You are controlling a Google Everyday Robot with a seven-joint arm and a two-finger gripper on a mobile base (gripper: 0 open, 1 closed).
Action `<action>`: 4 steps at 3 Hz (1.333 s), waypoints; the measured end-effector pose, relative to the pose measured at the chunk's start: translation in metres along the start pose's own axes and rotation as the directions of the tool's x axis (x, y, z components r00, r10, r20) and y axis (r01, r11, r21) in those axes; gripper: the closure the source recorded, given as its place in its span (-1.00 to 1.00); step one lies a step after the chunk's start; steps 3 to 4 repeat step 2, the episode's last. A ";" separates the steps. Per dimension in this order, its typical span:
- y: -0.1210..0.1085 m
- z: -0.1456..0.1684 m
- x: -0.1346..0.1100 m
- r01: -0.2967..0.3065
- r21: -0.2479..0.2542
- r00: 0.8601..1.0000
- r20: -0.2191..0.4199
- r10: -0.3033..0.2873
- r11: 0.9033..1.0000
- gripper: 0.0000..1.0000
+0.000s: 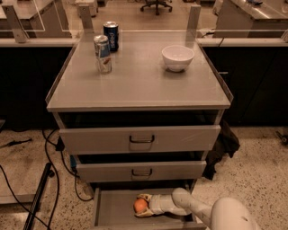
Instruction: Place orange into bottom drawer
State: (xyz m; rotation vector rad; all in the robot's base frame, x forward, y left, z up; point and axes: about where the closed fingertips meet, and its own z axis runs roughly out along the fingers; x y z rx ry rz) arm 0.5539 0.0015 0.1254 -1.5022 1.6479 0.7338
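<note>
1. Speckled floor (256, 175) surrounds a grey metal cabinet whose flat counter (139, 85) fills the upper middle of the view; an office chair (156, 4) stands in the background beyond it.
2. On the counter, a silver can (102, 55) stands upright near the back left, with a blue can (110, 36) just behind it and slightly to its right.
3. A white bowl (177, 57) sits upright towards the back right of the counter, well apart from both cans.
4. Below the counter, the top drawer (180, 137) and the middle drawer (175, 170) each carry a dark handle at the centre of the front; both stand slightly out from the cabinet.
5. The bottom drawer (114, 209) is pulled out furthest, and its flat grey floor is visible.
6. The orange (140, 205) is inside the bottom drawer, near the middle of the tray.
7. The hand (140, 206) is down in that drawer, open around the orange, with one finger above the fruit and one below it.
8. Its white arm (189, 206) reaches in from the lower right corner.
9. Dark cables (49, 152) trail across the floor to the left of the cabinet.
</note>
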 end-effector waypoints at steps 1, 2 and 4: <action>0.000 0.000 0.000 0.000 0.000 1.000 0.000 0.000 1.000 -1.00; 0.000 0.000 0.000 0.000 0.000 1.000 0.000 0.000 1.000 -1.00; 0.000 0.000 0.000 0.000 0.000 1.000 0.000 0.000 1.000 -1.00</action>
